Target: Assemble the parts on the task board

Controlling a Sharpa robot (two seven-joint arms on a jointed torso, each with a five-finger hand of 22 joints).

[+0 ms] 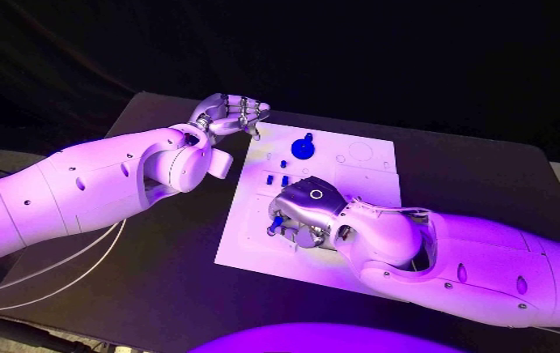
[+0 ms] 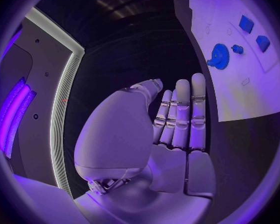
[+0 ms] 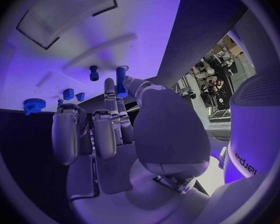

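A white task board (image 1: 350,176) lies in the middle of a black table (image 1: 163,240), with two white robot arms reaching in from either side. The right hand (image 1: 306,217) hovers low over the near left part of the board, pinching a small blue peg (image 3: 121,81) upright between thumb and a fingertip. Another blue peg (image 3: 94,73) stands in the board just beside it. Further along sit two small blue blocks (image 3: 68,93) and, toward the far end, a blue gear (image 1: 303,146). The left hand (image 1: 230,115) hangs off the board's far left corner, its fingers together and loosely curled, holding nothing and touching nothing. The peg looks lightly held, so if it tilts on the way down it may miss its hole, jam, or slip free and roll across the board.
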